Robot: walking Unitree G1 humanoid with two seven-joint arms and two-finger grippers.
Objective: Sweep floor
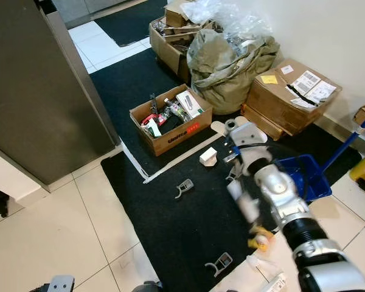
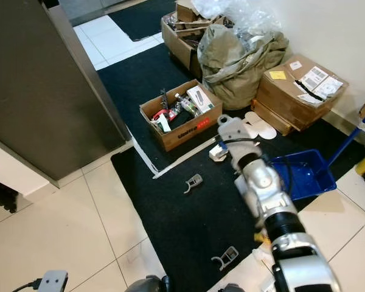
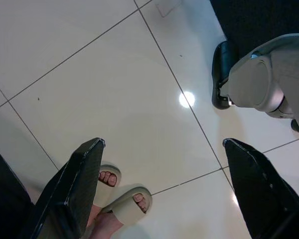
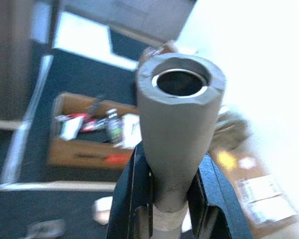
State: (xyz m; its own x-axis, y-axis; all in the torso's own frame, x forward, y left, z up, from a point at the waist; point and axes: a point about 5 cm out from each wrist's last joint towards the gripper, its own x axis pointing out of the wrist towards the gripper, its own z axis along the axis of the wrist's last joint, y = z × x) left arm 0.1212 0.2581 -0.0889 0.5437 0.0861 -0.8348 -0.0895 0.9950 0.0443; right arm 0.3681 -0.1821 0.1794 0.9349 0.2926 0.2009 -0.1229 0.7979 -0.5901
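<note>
In the right wrist view my right gripper (image 4: 172,172) is shut on a grey tubular handle (image 4: 178,124), whose open end faces the camera. My right arm (image 1: 274,191) reaches forward over the black mat (image 1: 182,231). A blue dustpan (image 1: 305,176) lies on the mat just right of the arm, its blue handle (image 1: 351,139) slanting up to the right. Scattered on the mat are two grey clips (image 1: 184,187) (image 1: 219,263) and a small white box (image 1: 208,156). My left gripper (image 3: 164,191) hangs open above white tiles (image 3: 114,84).
An open cardboard box (image 1: 170,120) of bottles and tools sits ahead. Stuffed bags (image 1: 231,61) and sealed cartons (image 1: 292,91) line the far wall. A tall grey cabinet (image 1: 36,91) stands on the left. A person's sandalled feet (image 3: 122,199) are beside my left gripper.
</note>
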